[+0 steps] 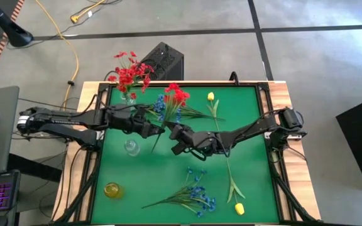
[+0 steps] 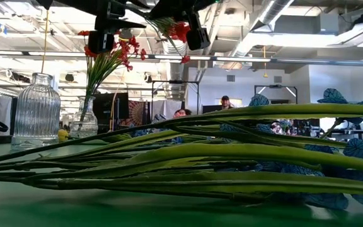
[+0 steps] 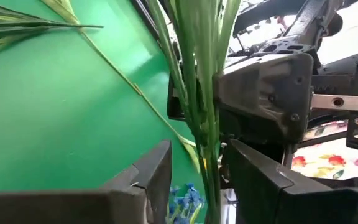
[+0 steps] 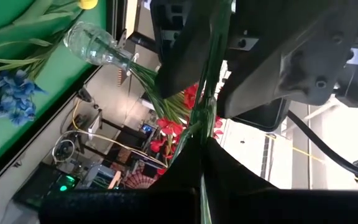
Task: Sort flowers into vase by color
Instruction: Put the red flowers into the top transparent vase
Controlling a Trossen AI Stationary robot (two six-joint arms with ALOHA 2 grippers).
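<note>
1. Two sets of fingers are on one red spray [image 1: 176, 94], held up off the surface [image 1: 250, 113] near the middle. My right fingers [image 4: 241, 186] are clenched on its stem bundle. My left fingers [image 3: 151, 180] stand apart on either side of the same stems, just below, with a gap showing on one side, so they are not yet gripping.
2. Handling, as I judge it: light, thin wire-like stems with slack leaves. The blossom head is the heavy end and will swing. Take hold low on the bare stems, never on the blossoms, and gather all the stems so none slips out.
3. The likely target is the vase of red flowers [image 1: 127, 94] at the far left edge.
4. An empty ribbed vase [image 2: 36, 107] stands near it. The blue spray [image 1: 193, 194] and the yellow tulips [image 1: 210, 96] lie on the surface.
5. Unclear: blue blossoms show beside the red head in the high view, and I cannot tell whether they belong to the held bunch. In the low view, stems lying on the surface block most of it.
</note>
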